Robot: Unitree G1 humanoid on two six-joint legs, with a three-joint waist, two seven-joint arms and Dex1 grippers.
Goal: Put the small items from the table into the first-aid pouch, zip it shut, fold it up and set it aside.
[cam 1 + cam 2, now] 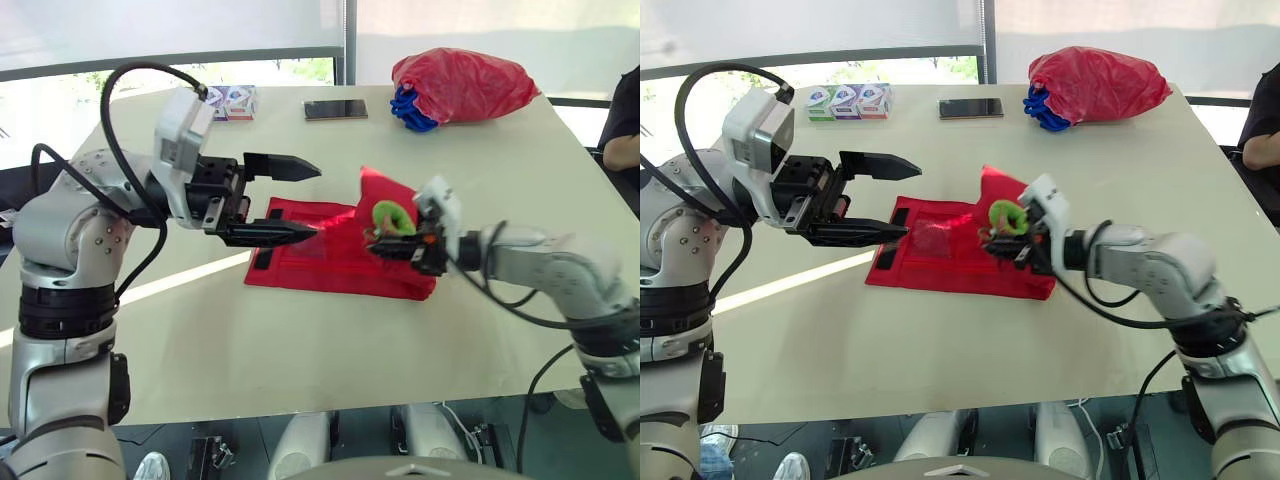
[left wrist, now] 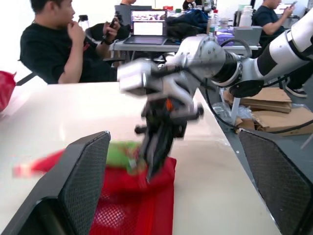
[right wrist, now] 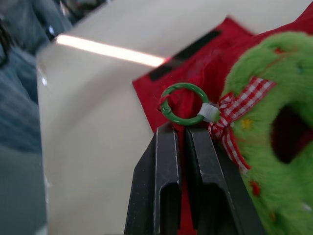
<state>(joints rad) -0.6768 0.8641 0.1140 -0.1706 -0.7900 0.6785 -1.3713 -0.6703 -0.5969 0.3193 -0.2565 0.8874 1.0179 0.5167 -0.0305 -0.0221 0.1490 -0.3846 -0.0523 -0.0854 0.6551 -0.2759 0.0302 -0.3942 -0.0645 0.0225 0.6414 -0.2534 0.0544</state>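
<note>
Right end effector [image 3: 182, 129] closed, pinching green wreath ornament [image 1: 393, 216] by ring, above right end of red pouch [image 1: 310, 260]. Pouch flat mid-tabletop [image 1: 300, 340], right flap raised. Left end effector [image 1: 315, 200] open wide, hovering over pouch's left edge. Far edge: phone [image 1: 335, 109], red bag [image 1: 460, 85], small boxes [image 1: 848, 101].

Red cloth pouch [image 1: 330, 265], fuzzy green plush wreath [image 3: 254, 93], smooth matt table [image 1: 300, 350], glossy red plastic bag [image 1: 465, 85].

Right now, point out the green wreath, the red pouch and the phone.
green wreath [image 1: 384, 211], left eye view, on its fuzzy ring.
red pouch [image 1: 320, 265], left eye view, on its mesh front.
phone [image 1: 335, 109], left eye view, middle of its screen.
</note>
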